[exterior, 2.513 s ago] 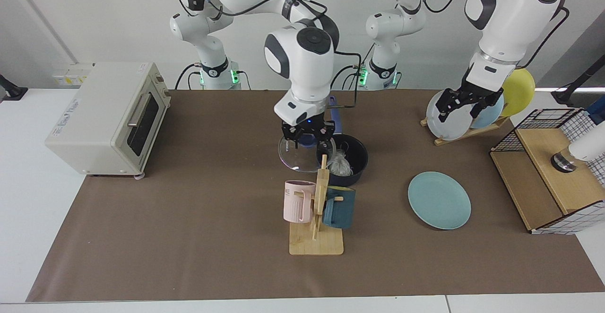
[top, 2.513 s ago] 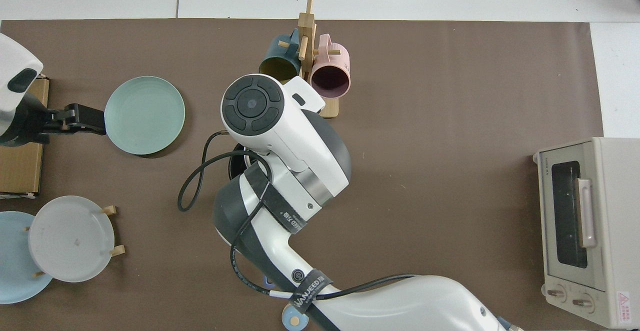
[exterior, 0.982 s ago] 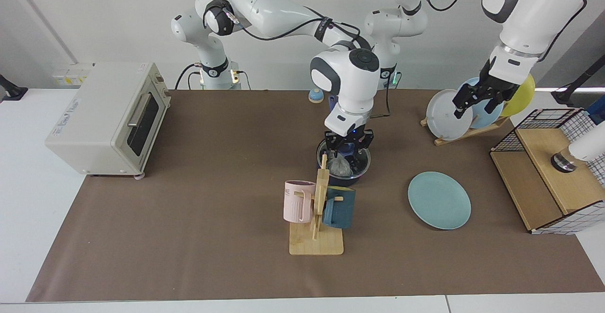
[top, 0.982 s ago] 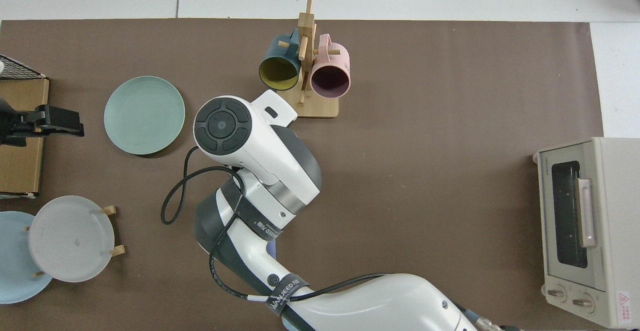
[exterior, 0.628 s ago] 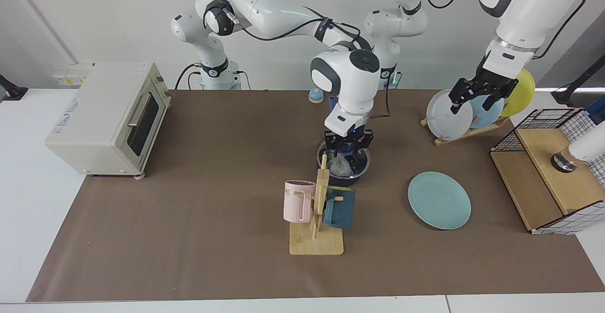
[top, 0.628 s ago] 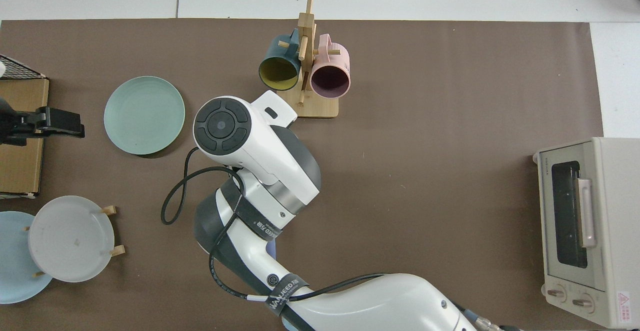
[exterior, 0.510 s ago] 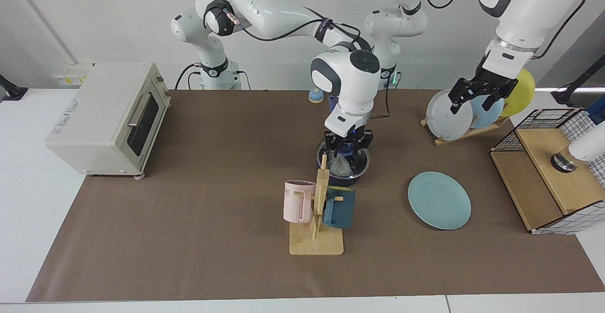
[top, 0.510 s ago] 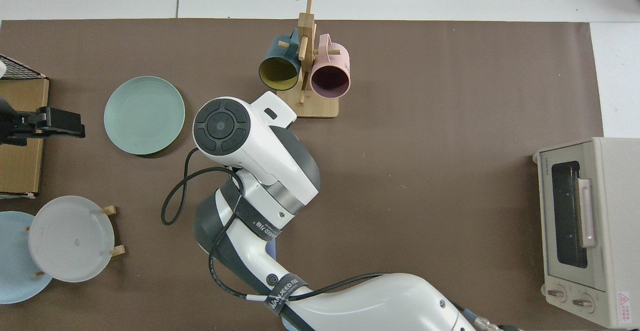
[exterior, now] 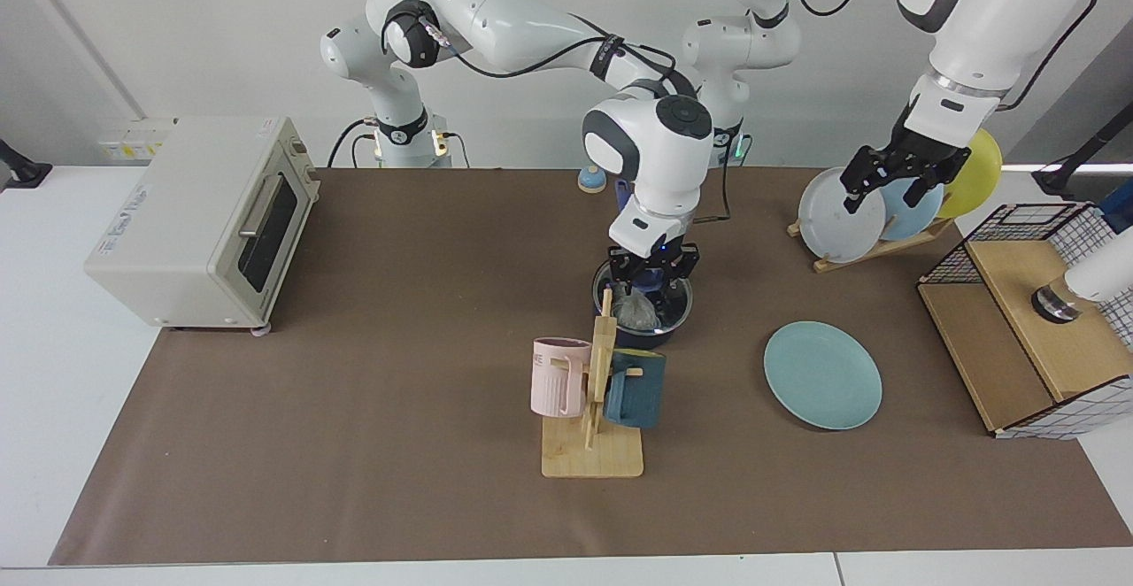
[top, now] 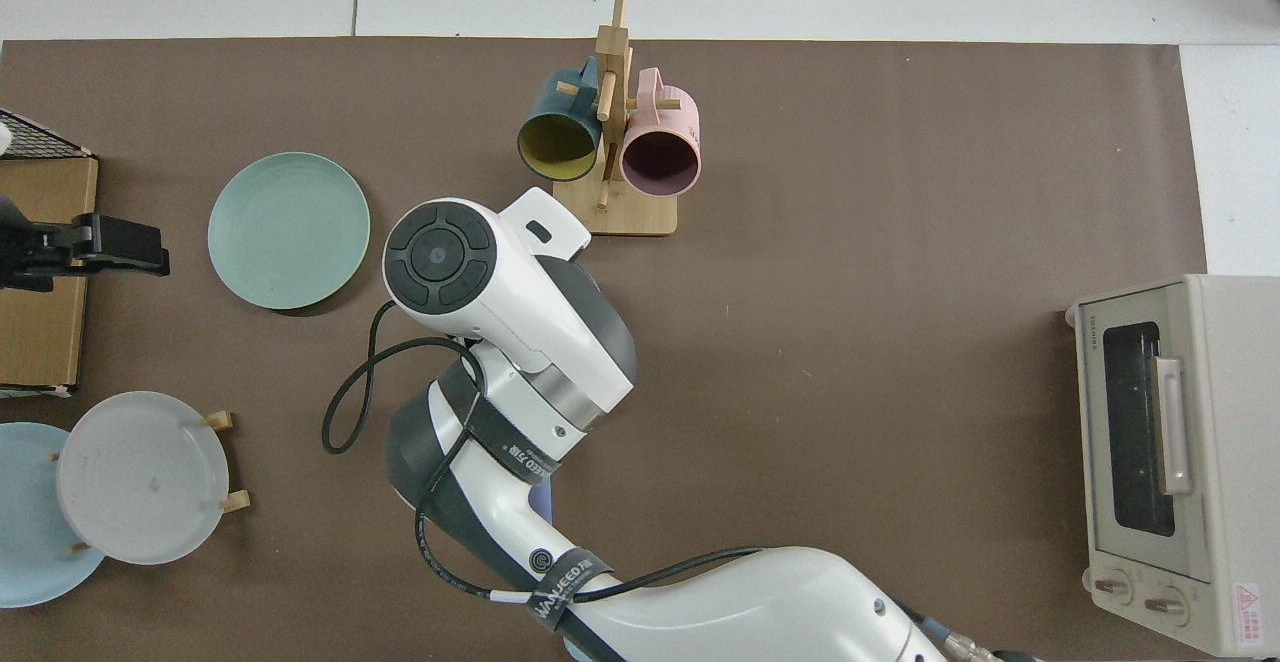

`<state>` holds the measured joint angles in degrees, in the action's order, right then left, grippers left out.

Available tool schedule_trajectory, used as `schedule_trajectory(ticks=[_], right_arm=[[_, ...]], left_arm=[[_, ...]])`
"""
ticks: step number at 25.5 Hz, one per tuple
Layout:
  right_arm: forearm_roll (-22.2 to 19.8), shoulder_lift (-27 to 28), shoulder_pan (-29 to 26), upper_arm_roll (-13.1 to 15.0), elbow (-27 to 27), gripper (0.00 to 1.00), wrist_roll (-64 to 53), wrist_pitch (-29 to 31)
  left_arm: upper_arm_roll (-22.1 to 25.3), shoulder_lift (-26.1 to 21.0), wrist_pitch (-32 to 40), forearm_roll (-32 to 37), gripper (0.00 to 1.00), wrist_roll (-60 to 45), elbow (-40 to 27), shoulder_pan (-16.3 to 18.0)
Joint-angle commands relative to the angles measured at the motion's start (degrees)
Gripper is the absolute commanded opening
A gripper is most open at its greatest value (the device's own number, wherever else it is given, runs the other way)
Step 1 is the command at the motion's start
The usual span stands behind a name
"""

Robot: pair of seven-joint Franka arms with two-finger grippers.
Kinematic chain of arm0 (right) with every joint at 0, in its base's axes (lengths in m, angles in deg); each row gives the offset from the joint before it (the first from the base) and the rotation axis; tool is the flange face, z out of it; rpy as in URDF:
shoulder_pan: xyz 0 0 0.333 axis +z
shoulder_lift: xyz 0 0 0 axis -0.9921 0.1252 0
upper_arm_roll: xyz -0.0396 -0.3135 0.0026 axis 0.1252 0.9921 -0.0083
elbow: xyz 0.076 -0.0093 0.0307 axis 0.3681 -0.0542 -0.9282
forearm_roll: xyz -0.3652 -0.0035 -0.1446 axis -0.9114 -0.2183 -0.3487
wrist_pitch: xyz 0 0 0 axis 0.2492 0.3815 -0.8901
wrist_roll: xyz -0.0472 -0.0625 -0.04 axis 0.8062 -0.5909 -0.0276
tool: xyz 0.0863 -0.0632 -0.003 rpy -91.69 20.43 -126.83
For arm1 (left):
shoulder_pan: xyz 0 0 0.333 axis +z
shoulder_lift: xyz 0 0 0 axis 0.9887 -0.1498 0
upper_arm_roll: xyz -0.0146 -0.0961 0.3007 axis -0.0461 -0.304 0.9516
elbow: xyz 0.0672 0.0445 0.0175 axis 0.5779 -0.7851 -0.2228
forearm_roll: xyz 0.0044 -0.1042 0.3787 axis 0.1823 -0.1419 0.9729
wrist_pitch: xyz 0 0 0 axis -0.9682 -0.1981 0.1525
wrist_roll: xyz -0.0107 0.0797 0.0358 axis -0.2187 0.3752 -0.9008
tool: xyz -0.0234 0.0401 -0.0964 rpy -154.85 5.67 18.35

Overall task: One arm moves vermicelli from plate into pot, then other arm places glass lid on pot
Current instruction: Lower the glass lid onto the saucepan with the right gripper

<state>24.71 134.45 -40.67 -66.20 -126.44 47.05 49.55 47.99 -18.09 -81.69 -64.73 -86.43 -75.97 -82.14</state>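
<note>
While your right gripper (exterior: 652,273) grips the blue knob of the round glass lid (exterior: 659,303), now on the dark saucepan (exterior: 637,331), release gently, then rise straight; left gripper (exterior: 894,181) waits spread above the rack.

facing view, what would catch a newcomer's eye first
The right pincer hangs straight down over the pot mid-table, at the glass lid that covers it, with the vermicelli showing through. The left pincer hovers high by the plate rack, while the teal plate lies bare nearby.
</note>
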Motion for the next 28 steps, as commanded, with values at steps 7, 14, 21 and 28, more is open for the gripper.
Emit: schedule_trajectory(ticks=[7, 14, 21, 28], right_arm=[[0.1, -0.5, 0.0, -0.3, -1.1, 0.0, 0.5, -0.8], [0.4, -0.7, 0.0, -0.3, -1.1, 0.0, 0.5, -1.0], [0.3, -1.1, 0.5, -0.3, -1.1, 0.0, 0.5, -2.4], [0.4, -1.1, 0.5, -0.3, -1.1, 0.0, 0.5, -2.5]], left_arm=[[0.7, 0.6, 1.1, -0.3, 1.0, 0.7, 0.1, -0.8], [0.7, 0.6, 1.1, -0.3, 1.0, 0.7, 0.0, -0.7], [0.7, 0.6, 1.1, -0.3, 1.0, 0.7, 0.1, -0.7], [0.7, 0.6, 1.1, -0.3, 1.0, 0.7, 0.1, -0.8]])
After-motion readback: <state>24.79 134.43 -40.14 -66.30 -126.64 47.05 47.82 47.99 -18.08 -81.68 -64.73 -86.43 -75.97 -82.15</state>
